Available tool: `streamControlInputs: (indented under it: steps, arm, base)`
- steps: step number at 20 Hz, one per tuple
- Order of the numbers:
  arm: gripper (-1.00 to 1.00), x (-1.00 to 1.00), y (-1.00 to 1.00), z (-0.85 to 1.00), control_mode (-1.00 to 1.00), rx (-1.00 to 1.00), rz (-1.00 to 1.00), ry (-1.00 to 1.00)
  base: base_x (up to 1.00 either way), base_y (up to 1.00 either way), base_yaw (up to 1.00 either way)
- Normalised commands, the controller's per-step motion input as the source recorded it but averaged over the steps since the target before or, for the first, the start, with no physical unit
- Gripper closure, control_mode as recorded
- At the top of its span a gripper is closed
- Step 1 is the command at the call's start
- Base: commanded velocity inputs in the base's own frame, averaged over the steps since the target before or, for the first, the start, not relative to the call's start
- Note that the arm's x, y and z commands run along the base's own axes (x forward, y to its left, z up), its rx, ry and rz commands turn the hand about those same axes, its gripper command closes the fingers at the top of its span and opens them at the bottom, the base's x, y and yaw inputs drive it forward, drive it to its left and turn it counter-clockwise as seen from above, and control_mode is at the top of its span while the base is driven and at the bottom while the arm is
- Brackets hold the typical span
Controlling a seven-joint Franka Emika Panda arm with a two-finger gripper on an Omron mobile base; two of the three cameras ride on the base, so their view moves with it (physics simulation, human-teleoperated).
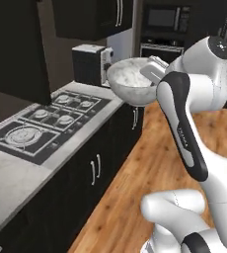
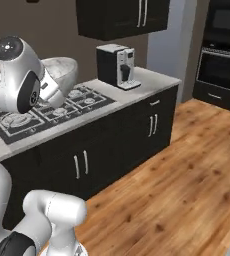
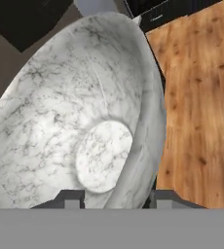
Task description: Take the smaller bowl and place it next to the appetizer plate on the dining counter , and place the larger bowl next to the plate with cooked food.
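Clearly, the gripper point(image 3: 116, 197) stood partly open but clamped across the rim of the larger bowl point(image 1: 130, 81), one dark fingertip point(image 3: 70, 199) inside the marbled wall and the other outside it, so the bowl was held up in the air. Seen from the left base camera, the bowl hung tilted above the far end of the dark-cabinet counter point(image 1: 17, 173), just beside the coffee machine point(image 1: 91, 64) and past the cooktop point(image 1: 46, 118), with the wooden floor point(image 1: 150, 168) below. From the right base camera the bowl's pale side point(image 2: 62, 70) showed behind the arm's wrist, over the cooktop point(image 2: 52, 112).
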Motion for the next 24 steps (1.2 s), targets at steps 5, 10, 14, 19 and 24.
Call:
streamControlInputs:
  steps: [5, 10, 14, 19, 24]
  arm:
    - [1.00, 0.00, 0.00, 0.00, 1.00, 0.00, 0.00, 0.00]
    - [1.00, 0.00, 0.00, 0.00, 1.00, 0.00, 0.00, 0.00]
    - [1.00, 0.00, 0.00, 0.00, 1.00, 0.00, 0.00, 0.00]
    - [1.00, 0.00, 0.00, 0.00, 1.00, 0.00, 0.00, 0.00]
    - [1.00, 0.00, 0.00, 0.00, 1.00, 0.00, 0.00, 0.00]
  base:
    - [-0.25, 0.15, -0.70]
    - [-0.37, 0.28, -0.67]
    - [-0.42, 0.52, -0.62]
    - [-0.44, 0.71, -0.51]
    - [-0.86, 0.26, -0.43]
